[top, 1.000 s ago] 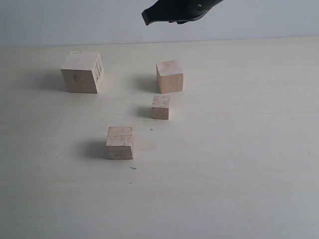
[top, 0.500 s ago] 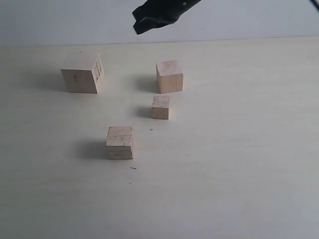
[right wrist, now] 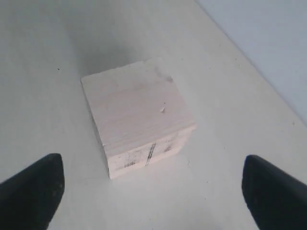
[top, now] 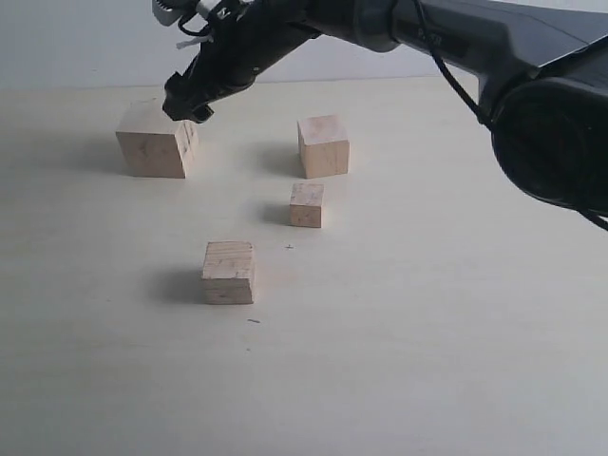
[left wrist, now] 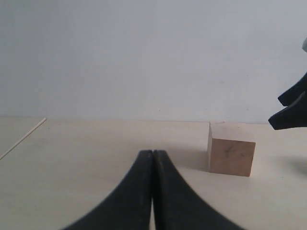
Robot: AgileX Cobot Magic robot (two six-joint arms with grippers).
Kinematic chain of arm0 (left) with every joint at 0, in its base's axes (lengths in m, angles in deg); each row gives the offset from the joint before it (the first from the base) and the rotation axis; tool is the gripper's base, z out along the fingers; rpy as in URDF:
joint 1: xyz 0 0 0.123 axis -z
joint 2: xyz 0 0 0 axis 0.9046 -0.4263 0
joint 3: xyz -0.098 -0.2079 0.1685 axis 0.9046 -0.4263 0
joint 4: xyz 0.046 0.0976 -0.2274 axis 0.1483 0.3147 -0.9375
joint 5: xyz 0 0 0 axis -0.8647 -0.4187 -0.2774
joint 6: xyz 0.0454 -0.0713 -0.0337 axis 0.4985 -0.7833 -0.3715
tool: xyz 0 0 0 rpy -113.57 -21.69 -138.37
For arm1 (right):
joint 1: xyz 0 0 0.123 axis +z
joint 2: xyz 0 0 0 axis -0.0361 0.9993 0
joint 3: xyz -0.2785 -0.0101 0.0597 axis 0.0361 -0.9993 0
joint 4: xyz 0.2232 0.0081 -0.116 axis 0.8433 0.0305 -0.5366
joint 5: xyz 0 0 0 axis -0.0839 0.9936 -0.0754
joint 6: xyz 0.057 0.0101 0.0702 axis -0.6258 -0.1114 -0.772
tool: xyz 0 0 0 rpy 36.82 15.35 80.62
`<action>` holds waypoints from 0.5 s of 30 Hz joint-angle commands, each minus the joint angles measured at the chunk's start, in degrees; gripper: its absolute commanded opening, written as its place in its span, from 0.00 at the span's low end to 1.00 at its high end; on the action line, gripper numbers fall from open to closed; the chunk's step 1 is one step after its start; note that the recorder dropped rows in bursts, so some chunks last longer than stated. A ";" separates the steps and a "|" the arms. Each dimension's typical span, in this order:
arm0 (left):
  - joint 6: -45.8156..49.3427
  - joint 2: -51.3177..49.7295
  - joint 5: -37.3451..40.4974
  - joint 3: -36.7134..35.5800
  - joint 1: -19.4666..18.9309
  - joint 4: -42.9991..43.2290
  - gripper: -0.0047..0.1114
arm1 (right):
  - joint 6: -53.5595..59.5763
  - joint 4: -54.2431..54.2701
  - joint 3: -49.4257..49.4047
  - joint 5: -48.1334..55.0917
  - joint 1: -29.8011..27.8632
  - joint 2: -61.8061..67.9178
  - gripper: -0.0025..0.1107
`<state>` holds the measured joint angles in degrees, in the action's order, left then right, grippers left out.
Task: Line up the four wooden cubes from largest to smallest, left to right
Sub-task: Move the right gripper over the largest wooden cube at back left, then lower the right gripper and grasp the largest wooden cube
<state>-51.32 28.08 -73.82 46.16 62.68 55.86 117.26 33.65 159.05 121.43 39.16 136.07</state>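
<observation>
The largest cube (top: 155, 141), with dark smudgy marks on one side, sits at the far left; the right wrist view shows its top (right wrist: 138, 111). My right gripper (top: 187, 103) hangs open just above its right top edge, one fingertip (right wrist: 33, 188) on each side, nothing held. A mid-sized cube (top: 323, 145) stands at the back centre, the smallest cube (top: 307, 204) just in front of it, and another cube (top: 229, 272) nearer the front. My left gripper (left wrist: 152, 155) is shut and empty, well above the table, with the largest cube (left wrist: 231, 149) beyond it.
The right arm (top: 456, 38) reaches across from the upper right over the table's back edge. A pale wall stands behind the table (top: 456, 313). The table's edge (left wrist: 24, 138) shows in the left wrist view.
The right gripper has swung left and down from above the back centre to just over the largest cube. The cubes have not moved.
</observation>
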 commanded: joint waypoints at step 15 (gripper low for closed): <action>0.04 0.38 -0.09 0.02 -0.11 -0.50 0.06 | 17.94 11.72 15.97 1.10 0.27 13.95 0.94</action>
<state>-51.32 28.08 -73.82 46.16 62.68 55.86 133.91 43.82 171.37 121.52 39.25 147.87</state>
